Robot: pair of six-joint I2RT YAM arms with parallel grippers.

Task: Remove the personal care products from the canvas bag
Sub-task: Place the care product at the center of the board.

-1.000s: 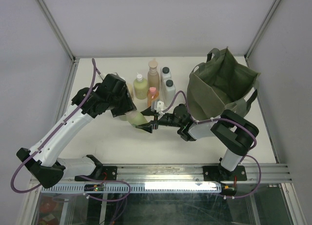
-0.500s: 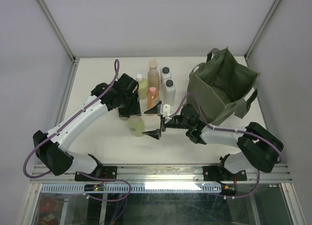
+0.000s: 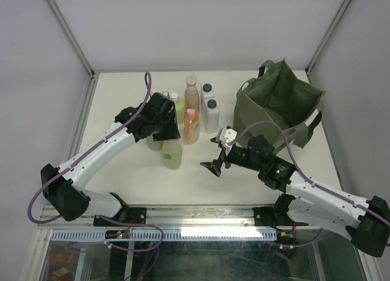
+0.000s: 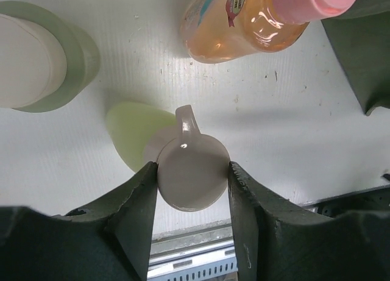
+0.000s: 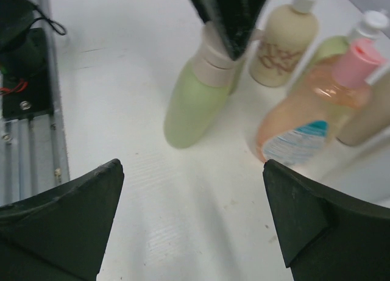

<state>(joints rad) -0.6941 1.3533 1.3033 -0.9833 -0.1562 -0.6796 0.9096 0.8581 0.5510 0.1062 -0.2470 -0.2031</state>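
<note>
Though canvas bag (image 3: 256, 117) gapes, contents unclear.

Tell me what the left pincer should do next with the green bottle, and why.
Probably open the left pincer and lift away: its jaws clamp the cap of the yellow-green bottle, which looks set down upright on the table beside the orange bottle.

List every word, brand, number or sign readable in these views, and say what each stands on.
No text can be read in any view.
The orange bottle: a blue and white label, its print too blurred to read.
The beige bottle: brown script, too blurred to read.
The green bottle: a green leaf-like mark.
The bag: no print shows on the sides in view.
</note>
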